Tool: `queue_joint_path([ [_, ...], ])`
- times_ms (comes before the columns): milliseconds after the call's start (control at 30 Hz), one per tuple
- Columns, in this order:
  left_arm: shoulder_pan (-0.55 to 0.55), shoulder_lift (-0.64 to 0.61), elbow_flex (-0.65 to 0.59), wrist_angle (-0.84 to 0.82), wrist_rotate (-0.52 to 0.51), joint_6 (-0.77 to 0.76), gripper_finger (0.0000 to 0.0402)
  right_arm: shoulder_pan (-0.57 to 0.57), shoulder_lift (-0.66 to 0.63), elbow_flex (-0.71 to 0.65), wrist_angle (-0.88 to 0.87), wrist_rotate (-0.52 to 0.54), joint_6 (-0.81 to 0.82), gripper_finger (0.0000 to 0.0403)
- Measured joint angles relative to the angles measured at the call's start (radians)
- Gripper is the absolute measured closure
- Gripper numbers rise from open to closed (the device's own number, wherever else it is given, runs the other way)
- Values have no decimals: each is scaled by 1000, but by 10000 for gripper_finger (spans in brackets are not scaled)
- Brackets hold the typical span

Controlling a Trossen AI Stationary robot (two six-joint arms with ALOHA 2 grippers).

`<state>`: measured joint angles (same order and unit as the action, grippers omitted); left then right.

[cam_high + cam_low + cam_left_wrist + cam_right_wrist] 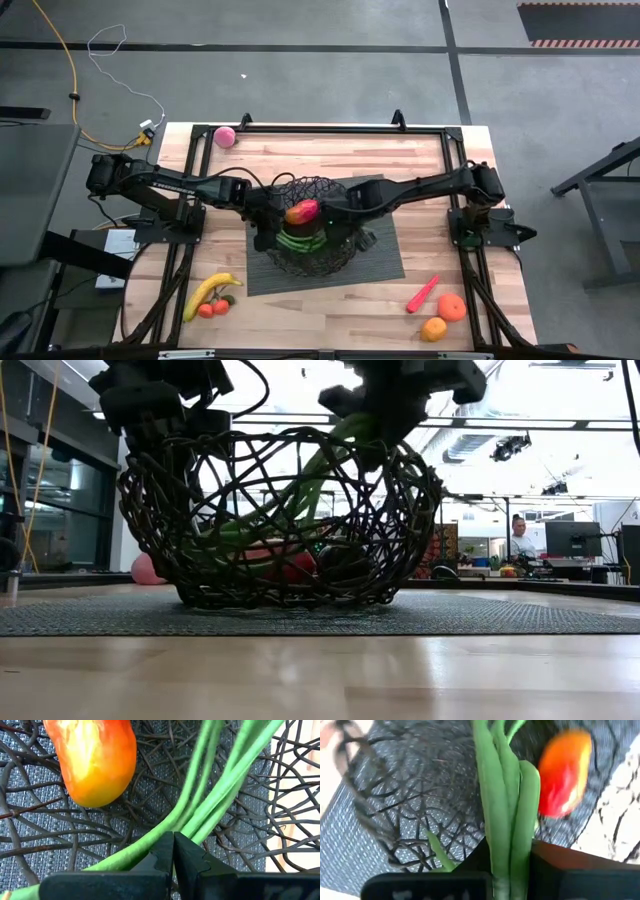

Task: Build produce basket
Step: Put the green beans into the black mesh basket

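Basket (312,262): black wire lattice bowl, upright on the dark ribbed mat (385,255), which lies at the middle of the counter (330,150).

Inside the basket: red-orange mango (302,212) near the centre, and a bundle of long green beans (300,241) just beside it, toward the counter's near edge. In the low view the beans (325,465) slant upward out of the bowl to its rim.

Right claw (507,865): over the basket, coming in from its right side, clamped on the beans (507,795); the stalks run straight out from between its fingers, mango (564,772) beyond them.

Left claw (173,851): over the basket from its left side, fingers pressed together with nothing between them, tips just beside the bean stalks (220,785); mango (95,760) lying on the lattice beyond.

Outside the basket, all on bare counter wood:
- pink ball (225,137), far left of the basket, near the counter's back edge.
- banana (208,292) with small tomatoes (212,308) touching it, near-left of the basket, off the mat.
- red chili (423,294), near-right of the basket, just off the mat corner.
- two oranges (444,315) beyond the chili, touching each other.

Background, low view: a person (520,538) at a desk in the room behind, well apart from the basket.
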<state>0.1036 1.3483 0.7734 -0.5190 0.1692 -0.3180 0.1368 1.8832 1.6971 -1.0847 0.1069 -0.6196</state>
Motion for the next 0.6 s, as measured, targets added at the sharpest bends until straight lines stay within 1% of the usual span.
queue_joint_path([
  [133,-1,1,0,0,12,8,401,15,0,4,8,-14,-254,397],
  [200,-1,1,0,0,15,8,401,17,0,4,10,-8,-354,397],
  [267,-1,1,0,0,17,8,401,17,0,4,12,28,-440,396],
  [300,-1,1,0,0,17,8,401,17,0,4,16,62,-481,396],
  [367,-1,1,0,0,17,8,401,17,0,4,37,129,-535,396],
  [400,-1,1,0,1,17,8,401,16,0,4,49,144,-550,396],
  [500,-1,1,0,1,17,8,401,13,0,4,77,137,-572,396],
  [600,-1,1,0,1,17,8,401,14,0,4,97,143,-629,396],
])
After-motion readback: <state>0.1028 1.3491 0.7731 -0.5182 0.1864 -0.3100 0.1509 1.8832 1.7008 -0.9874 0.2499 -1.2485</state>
